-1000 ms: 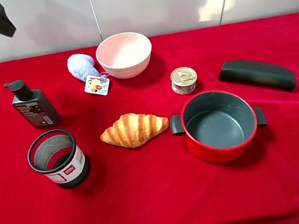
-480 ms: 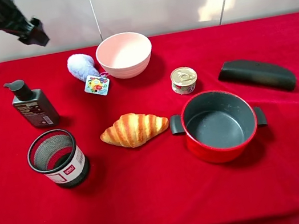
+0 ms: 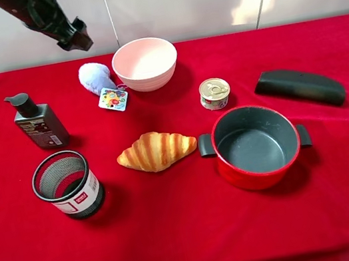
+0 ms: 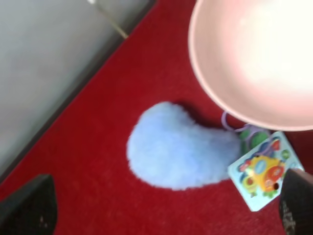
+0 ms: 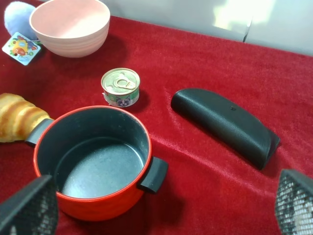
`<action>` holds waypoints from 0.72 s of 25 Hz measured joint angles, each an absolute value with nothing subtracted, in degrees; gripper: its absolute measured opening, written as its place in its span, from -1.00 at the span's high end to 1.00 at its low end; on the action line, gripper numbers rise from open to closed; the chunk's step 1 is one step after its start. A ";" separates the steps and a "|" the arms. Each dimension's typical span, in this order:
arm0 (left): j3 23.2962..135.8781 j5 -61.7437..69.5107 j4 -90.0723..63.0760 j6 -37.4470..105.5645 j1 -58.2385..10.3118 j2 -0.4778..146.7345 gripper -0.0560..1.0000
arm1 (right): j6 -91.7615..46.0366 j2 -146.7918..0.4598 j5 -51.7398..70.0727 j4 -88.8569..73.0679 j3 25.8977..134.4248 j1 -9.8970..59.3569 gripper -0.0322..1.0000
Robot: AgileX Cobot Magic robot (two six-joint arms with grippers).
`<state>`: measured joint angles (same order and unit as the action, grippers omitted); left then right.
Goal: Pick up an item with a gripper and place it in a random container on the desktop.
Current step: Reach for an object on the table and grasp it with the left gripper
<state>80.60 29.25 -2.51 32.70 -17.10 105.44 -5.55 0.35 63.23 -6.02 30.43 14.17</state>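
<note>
Zero progress on the actual task so far, I'd say. Overhead view: the left gripper [image 3: 80, 43] hangs in the upper left of the frame, up-left of the plush toy [image 3: 95, 77], which lies on the desk [image 3: 180, 237] just beside the pink bowl [image 3: 145, 62]. Left wrist view: fingers [image 4: 29, 208] spread wide, plush between them, nothing held. Right wrist view: the right gripper [image 5: 159, 208] is wide too and empty, near the red pot [image 5: 93, 156]. Grab, lift and drop are all left to do.

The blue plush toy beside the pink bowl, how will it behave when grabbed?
The plush toy looks fluffy, so it probably squashes when squeezed and weighs little. Its paper tag, tied on by a thin loop, will likely dangle.
</note>
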 joint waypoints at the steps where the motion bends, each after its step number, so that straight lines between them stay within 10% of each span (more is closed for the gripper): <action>1: 80.60 29.25 -2.51 32.56 -17.26 105.44 -0.77 | -5.55 0.35 63.23 -6.02 30.43 14.17 -0.41; 18: 80.64 28.54 -2.51 32.18 -17.38 106.47 -0.77 | -5.55 0.35 63.23 -6.02 30.43 14.17 -0.41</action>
